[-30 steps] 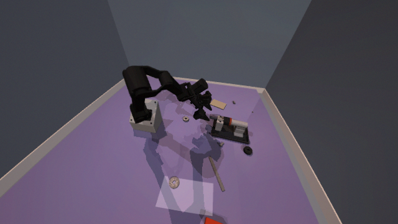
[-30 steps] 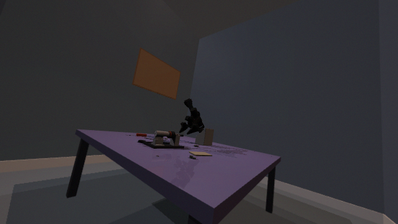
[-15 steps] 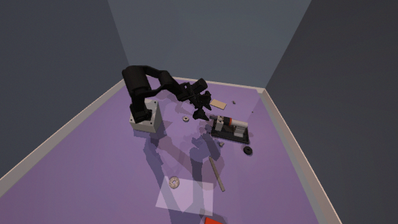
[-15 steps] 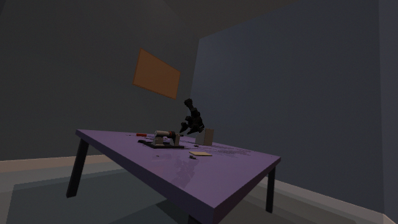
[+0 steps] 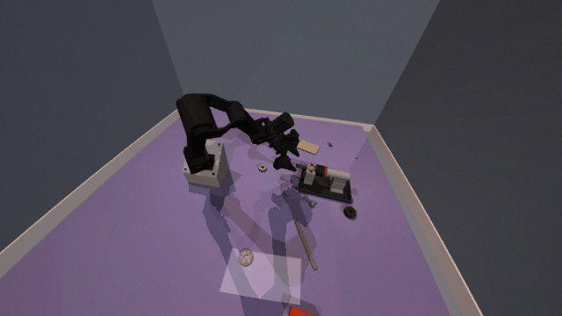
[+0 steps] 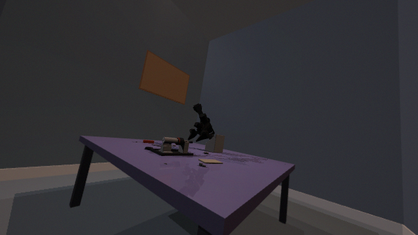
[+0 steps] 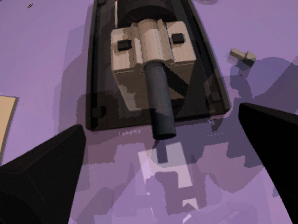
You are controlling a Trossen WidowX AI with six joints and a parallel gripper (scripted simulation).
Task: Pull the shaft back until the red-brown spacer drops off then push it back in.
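The dark shaft [image 5: 300, 166] [image 7: 161, 105] sticks out of the pale bearing block [image 5: 309, 176] [image 7: 125, 61] [image 6: 186, 147]. Black spacers [image 5: 320, 170] sit behind that block. The red-brown spacer [image 5: 325, 171] [image 6: 179, 140] is between them and the big pale housing [image 5: 339, 174] [image 6: 170, 140]. All stand on the dark base plate [image 5: 325, 190] [image 7: 92, 75]. My gripper [image 5: 297, 161] [image 6: 192, 140] [image 7: 162, 121] is open and empty. Its fingers are spread on both sides of the shaft's free end in the wrist view, not touching it. The wrist view cuts off most of the spacers and the housing.
A black ring [image 5: 349, 212] and a small bolt-like piece [image 5: 313, 203] [image 7: 243, 56] lie near the base plate. A tan plate [image 5: 308, 147] [image 6: 210, 161] [image 7: 6, 122] lies to one side. A grey bar [image 5: 306, 246], two pale rings [image 5: 262, 168] [image 5: 241, 257] and a red block [image 5: 302, 312] [image 6: 148, 141] lie farther off.
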